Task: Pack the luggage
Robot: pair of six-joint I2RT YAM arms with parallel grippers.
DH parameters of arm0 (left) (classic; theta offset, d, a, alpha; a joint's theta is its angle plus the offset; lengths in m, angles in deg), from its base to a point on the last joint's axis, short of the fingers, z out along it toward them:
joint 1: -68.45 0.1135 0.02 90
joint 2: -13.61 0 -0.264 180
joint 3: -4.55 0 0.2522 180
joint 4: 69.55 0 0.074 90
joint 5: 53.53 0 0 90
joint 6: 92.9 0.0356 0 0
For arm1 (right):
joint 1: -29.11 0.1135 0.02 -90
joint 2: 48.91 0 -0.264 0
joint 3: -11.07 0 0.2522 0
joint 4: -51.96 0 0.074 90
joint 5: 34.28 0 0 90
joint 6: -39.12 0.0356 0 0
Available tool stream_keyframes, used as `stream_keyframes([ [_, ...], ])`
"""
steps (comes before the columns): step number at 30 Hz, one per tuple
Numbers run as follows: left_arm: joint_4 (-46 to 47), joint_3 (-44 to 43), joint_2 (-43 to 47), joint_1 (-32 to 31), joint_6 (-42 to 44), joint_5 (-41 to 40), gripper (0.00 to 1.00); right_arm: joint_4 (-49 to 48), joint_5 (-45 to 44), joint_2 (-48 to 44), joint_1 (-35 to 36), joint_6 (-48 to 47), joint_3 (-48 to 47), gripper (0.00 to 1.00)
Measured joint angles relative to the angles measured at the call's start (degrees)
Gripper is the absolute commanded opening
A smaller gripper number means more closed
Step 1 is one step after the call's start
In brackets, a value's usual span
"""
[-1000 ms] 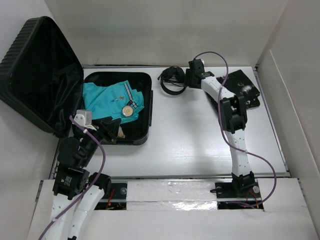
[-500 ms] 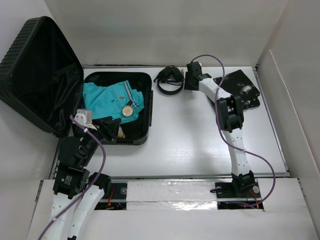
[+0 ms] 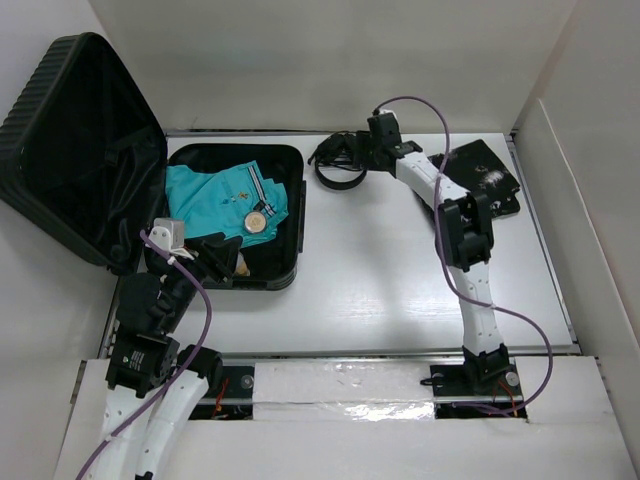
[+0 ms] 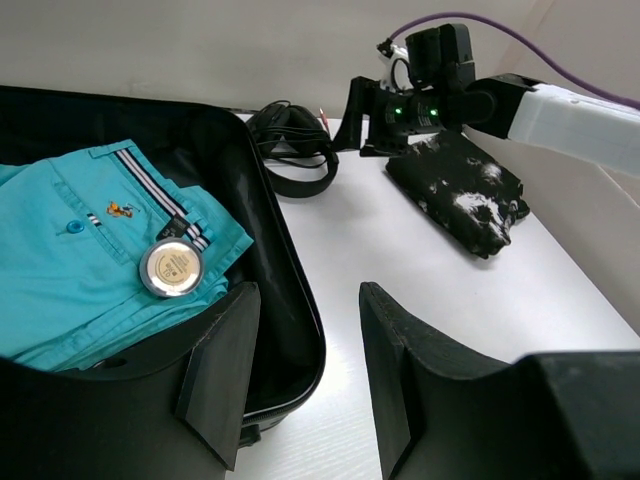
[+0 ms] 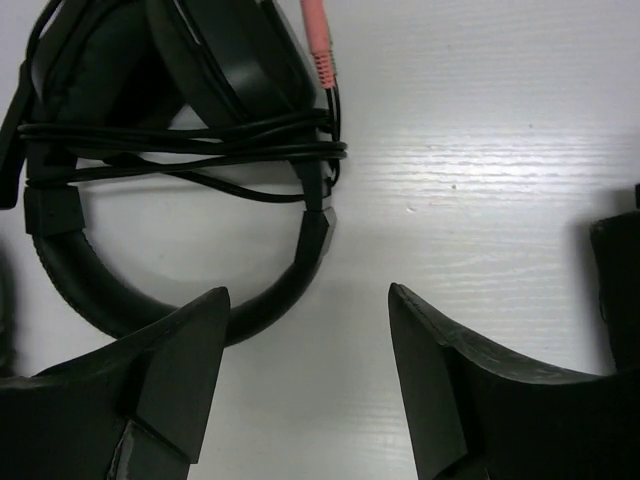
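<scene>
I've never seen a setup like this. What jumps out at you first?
The open black luggage at the left of the table comes first, its lid propped up and a bright teal shirt folded inside. Next is the right hand, which hangs open over the black headphones near the table's far edge.
</scene>
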Motion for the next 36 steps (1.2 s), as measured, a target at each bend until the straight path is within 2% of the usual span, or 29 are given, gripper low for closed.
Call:
stream_keyframes([
  [6,0.00,0.00,0.00,0.00,0.00,-0.02,0.42,2.64,-0.33,9.11,0.59,0.46,-12.79,0.69],
  [10,0.00,0.00,0.00,0.00,0.00,-0.02,0.42,5.51,-0.04,13.86,0.28,1.27,-16.00,0.63],
  [11,0.00,0.00,0.00,0.00,0.00,-0.02,0.42,6.19,0.22,14.47,0.07,1.60,-16.00,0.59],
  [12,0.00,0.00,0.00,0.00,0.00,-0.02,0.42,6.03,0.39,14.67,-0.02,1.57,-16.00,0.38],
  [14,0.00,0.00,0.00,0.00,0.00,-0.02,0.42,5.57,1.11,14.49,-0.46,2.10,-15.74,0.24],
  [15,0.00,0.00,0.00,0.00,0.00,0.00,0.41,5.09,1.51,14.36,-0.61,2.38,-15.04,0.01],
  [18,0.00,0.00,0.00,0.00,0.00,-0.02,0.42,2.58,3.93,12.50,-1.29,2.64,-10.86,0.00],
  [23,0.00,0.00,0.00,0.00,0.00,-0.02,0.42,-6.60,9.11,0.68,-1.88,3.10,9.86,0.00],
  [26,0.02,0.00,0.00,0.00,0.00,0.00,0.42,-7.67,12.57,-5.20,-1.73,3.19,15.28,0.00],
  [31,0.02,0.00,0.00,0.02,0.00,0.00,0.42,-11.23,16.59,-13.88,0.83,2.93,14.82,0.00],
  [36,0.02,0.00,0.00,0.11,-0.02,0.02,0.42,-12.79,19.15,-15.72,8.44,2.14,5.46,0.00],
])
